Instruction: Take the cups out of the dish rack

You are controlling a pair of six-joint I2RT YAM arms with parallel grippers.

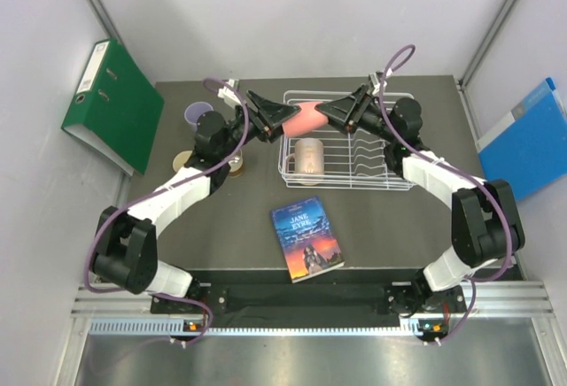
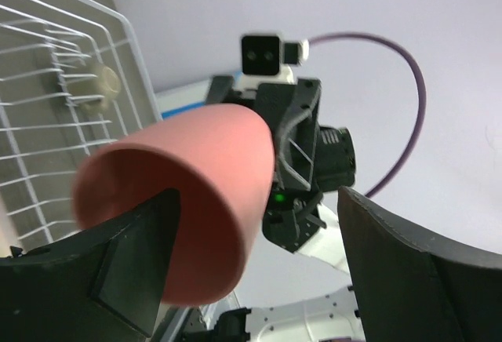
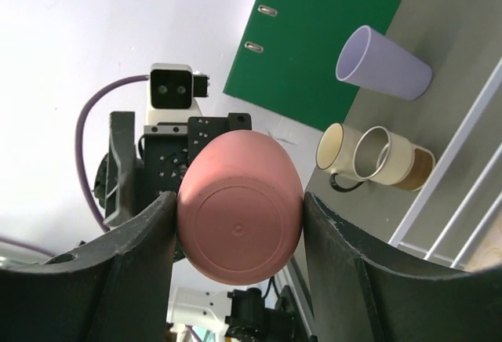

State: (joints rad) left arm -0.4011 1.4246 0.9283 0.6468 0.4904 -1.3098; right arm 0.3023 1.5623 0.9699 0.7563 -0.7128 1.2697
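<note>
Salmon-pink cup (image 3: 239,212) in right end effector (image 3: 239,228)

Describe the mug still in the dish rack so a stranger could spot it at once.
Find the white wire rack at the back of the dark table. A beige mug sits in its left half. It is the only cup in that half; the pink cup is held in the air over the rack's far left corner.
</note>
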